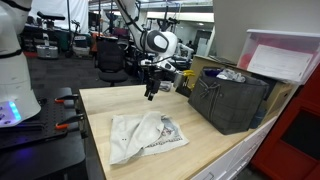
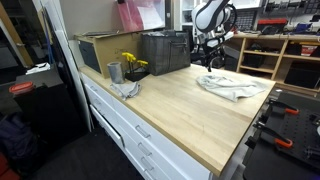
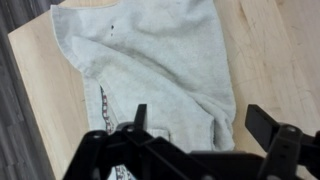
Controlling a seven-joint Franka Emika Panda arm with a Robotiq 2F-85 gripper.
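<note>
A crumpled white cloth with a printed design (image 1: 145,134) (image 2: 232,86) lies spread on the light wooden table (image 1: 200,150) (image 2: 170,105). In the wrist view the cloth (image 3: 150,60) fills most of the picture below the camera. My gripper (image 1: 151,94) (image 2: 210,58) (image 3: 200,125) hangs in the air above the far edge of the cloth, apart from it. Its two black fingers (image 3: 262,128) stand wide open with nothing between them.
A dark fabric bag (image 1: 228,98) (image 2: 165,52) stands on the table beside the cloth. A grey cup (image 2: 114,72), yellow flowers (image 2: 132,63) and a grey cloth (image 2: 125,88) sit at one end. A clear plastic bin (image 1: 285,58) stands past the bag.
</note>
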